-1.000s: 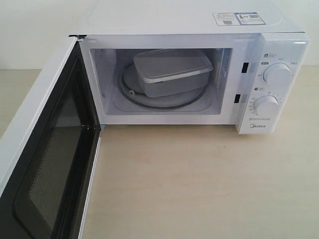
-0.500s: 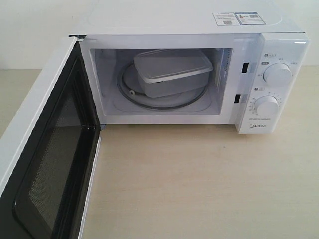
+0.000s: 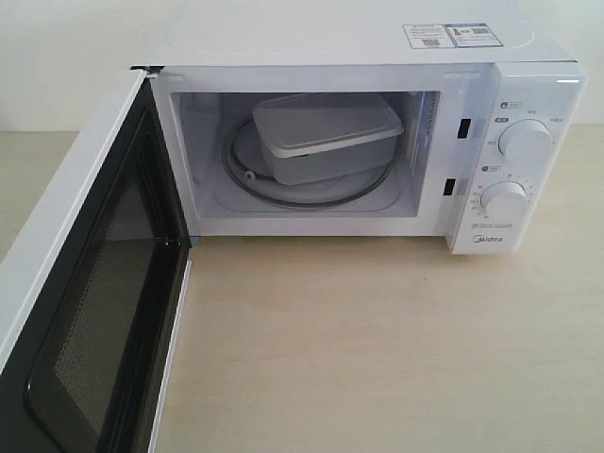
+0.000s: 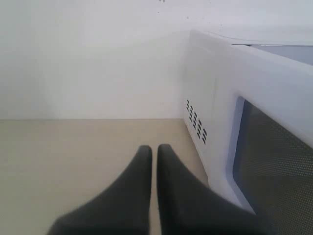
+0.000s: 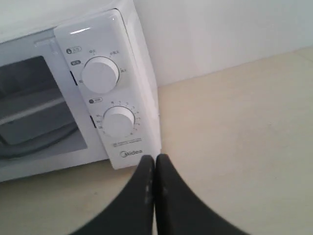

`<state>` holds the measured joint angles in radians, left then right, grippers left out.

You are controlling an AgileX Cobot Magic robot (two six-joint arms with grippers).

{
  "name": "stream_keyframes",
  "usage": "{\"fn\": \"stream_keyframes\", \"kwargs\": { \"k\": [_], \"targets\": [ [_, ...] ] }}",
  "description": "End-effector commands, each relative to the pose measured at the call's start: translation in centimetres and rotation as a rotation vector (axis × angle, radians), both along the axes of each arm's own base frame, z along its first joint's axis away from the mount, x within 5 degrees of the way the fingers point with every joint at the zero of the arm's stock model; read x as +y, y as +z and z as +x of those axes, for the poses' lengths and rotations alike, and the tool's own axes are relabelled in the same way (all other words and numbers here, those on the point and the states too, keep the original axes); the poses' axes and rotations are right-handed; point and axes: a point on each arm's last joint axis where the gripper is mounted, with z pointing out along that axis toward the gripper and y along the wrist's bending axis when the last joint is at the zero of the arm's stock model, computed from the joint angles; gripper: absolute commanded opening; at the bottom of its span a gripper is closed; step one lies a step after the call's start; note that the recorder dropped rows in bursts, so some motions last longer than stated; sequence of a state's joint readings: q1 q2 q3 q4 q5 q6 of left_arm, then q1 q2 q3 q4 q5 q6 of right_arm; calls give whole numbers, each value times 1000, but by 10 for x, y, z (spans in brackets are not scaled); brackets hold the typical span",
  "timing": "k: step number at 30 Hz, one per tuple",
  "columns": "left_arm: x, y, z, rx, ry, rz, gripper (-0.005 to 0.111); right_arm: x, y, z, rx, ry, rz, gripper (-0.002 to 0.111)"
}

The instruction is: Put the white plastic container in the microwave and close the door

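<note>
Bright, diffuse, even light; faint shadows; small glare on microwave point(image 5: 73, 93); close foreground blurred.

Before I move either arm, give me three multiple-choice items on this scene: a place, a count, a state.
1. Where is the white plastic container? A) inside the microwave, on the turntable B) on top of it C) outside, in front of it
2. How many round dials on its front? A) one B) two C) three
3. The door is: A) shut B) barely ajar C) wide open
Answers: 1A, it rests on the turntable inside; 2B, one sits above the other; 3C, its black inner face shows.
</note>
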<state>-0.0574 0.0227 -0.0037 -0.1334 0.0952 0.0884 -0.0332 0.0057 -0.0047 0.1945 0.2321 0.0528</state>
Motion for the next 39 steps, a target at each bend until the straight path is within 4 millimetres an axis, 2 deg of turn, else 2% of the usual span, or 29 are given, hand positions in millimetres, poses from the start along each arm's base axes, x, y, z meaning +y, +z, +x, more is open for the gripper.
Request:
{"fn": "stream_keyframes", "kwargs": {
  "k": [1, 7, 12, 20, 25, 29, 39],
  "targets": [
    [0, 0, 0, -8, 6, -11, 4, -6, -4, -1, 33, -28, -250, 0],
    [0, 0, 0, -8, 6, -11, 4, -6, -4, -1, 31, -44, -170, 0],
    [0, 0, 0, -8, 6, -11, 4, -7, -2, -1, 16, -49, -183, 0],
    [0, 0, 0, -8, 6, -11, 4, -5, 13, 1, -152, -38, -320, 0],
    [0, 0, 0, -8, 6, -11, 4, -6, 6, 0, -79, -33, -301, 0],
    [0, 0, 0, -8, 6, -11, 4, -7, -9, -2, 92, -22, -291, 0],
    [0, 0, 0, -8, 6, -11, 4, -7, -10, -2, 102, -21, -293, 0]
  ]
}}
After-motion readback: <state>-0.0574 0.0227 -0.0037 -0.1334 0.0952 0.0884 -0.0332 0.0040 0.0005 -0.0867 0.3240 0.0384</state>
